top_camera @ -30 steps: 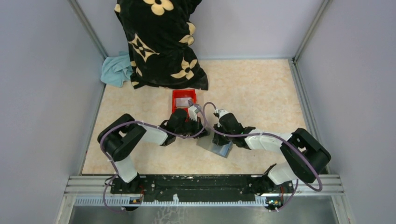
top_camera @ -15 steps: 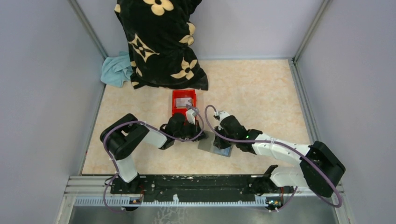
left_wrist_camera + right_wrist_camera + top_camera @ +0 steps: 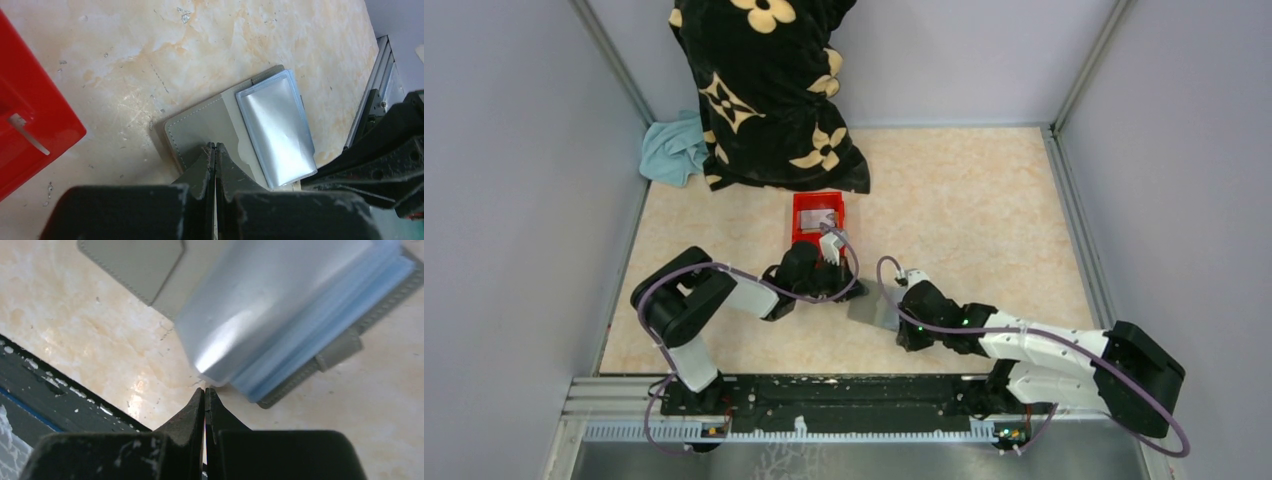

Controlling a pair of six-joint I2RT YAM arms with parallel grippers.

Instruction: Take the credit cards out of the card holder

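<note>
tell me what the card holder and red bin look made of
Card holder: probably matte grey leather or imitation, given the stitched edge. Its inner sleeves: likely glossy clear plastic, catching glare. Red bin: apparently hard, smooth plastic with a slight sheen.

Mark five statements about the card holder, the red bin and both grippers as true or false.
1. The card holder lies open on the table. True.
2. The left gripper is wide open. False: it is shut, tips over the holder's grey flap.
3. The red bin stands on the card holder. False: it stands beside it, apart.
4. The right gripper is shut. True.
5. The right gripper holds a card. False: nothing sits between its jaws.
</note>
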